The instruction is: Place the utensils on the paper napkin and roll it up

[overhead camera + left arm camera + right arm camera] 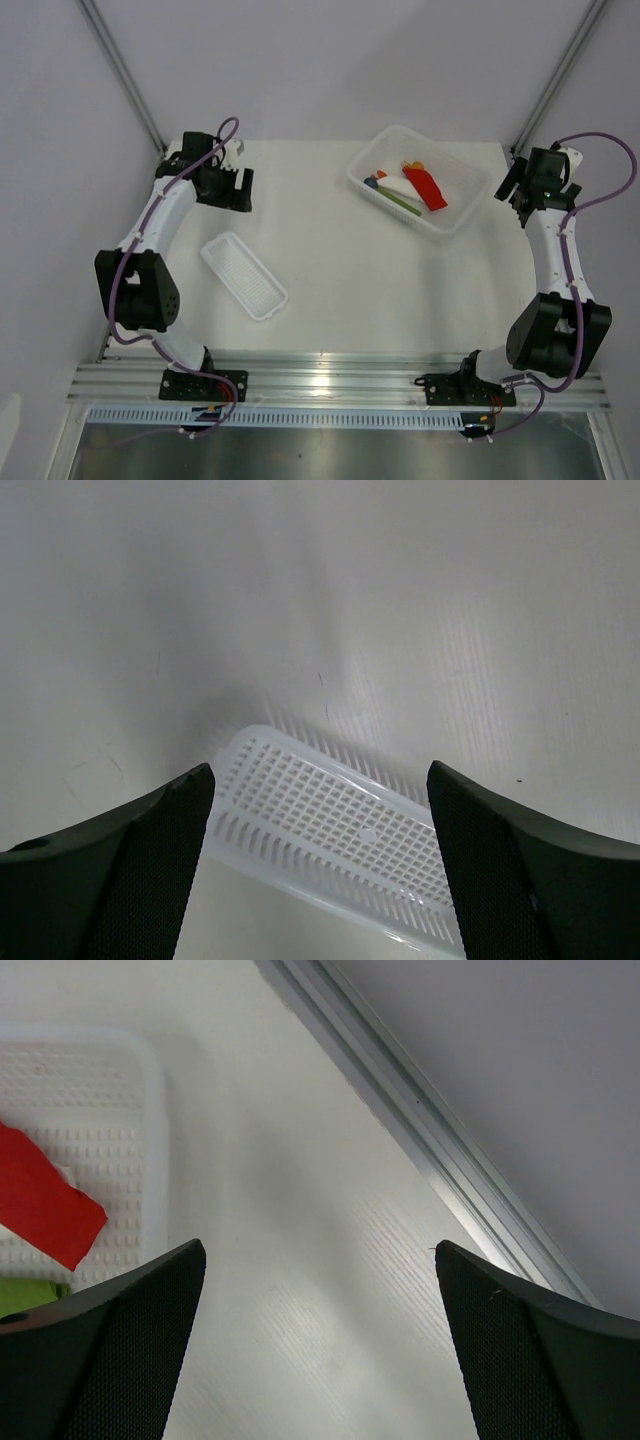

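A white table (330, 260) carries a narrow white tray (243, 275), lying at a slant toward 8 o'clock from the middle. Toward 1 o'clock sits a clear mesh basket (467, 210) holding a white item (397, 187), a blue item (372, 182) and a green item (400, 202). An aluminium rail (330, 375) runs along the 6 o'clock edge.

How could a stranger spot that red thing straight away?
On the white table, look at the pale basket at the far right. Inside, toward its right side, lies the paper napkin, a narrow strip. It is the only bright red thing there; its neighbours are white, blue and green.
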You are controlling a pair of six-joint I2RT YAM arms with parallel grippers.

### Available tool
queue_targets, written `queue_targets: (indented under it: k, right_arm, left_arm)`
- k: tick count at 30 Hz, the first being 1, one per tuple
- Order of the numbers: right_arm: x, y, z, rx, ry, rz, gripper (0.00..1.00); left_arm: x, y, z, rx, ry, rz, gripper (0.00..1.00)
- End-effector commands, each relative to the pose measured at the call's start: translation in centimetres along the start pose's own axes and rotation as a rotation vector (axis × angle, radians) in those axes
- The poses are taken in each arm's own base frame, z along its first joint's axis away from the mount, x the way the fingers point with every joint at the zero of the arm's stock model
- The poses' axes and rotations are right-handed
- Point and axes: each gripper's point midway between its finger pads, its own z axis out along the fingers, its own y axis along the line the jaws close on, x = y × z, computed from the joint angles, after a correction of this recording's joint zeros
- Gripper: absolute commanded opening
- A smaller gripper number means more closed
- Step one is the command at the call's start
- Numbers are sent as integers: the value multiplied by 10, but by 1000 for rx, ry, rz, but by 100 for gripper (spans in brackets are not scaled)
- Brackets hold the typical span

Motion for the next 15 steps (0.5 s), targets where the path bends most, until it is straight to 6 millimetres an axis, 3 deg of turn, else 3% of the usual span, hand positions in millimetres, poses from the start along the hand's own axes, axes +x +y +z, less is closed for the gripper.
queue_targets:
  k: [1,9,15]
  right_arm:
    - [2,-11,-9,39,-58,61,99]
    - [25,-16,-15,17,-82,117,99]
    - [22,-18,-22,11,-101,125,99]
  left_arm:
    - [-2,13,-12,-81,-59,-37,90]
    - [20,14,-12,-92,-37,-48,90]
    - [19,11,-14,-82,-46,-48,90]
